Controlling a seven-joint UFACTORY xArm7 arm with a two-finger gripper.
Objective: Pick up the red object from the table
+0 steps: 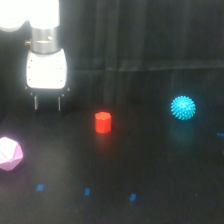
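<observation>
Sitting apart from hand (47,103): red object (103,122), exterior view's right, lower.

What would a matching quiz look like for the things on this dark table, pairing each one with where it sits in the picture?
Things:
1. red object
2. teal spiky ball
3. pink polyhedron
4. gripper

Places:
A. at the exterior view's left edge, low on the table
B. upper left, hanging above the table
C. near the middle
D. on the exterior view's right

Pairs: 1-C, 2-D, 3-A, 4-B
</observation>
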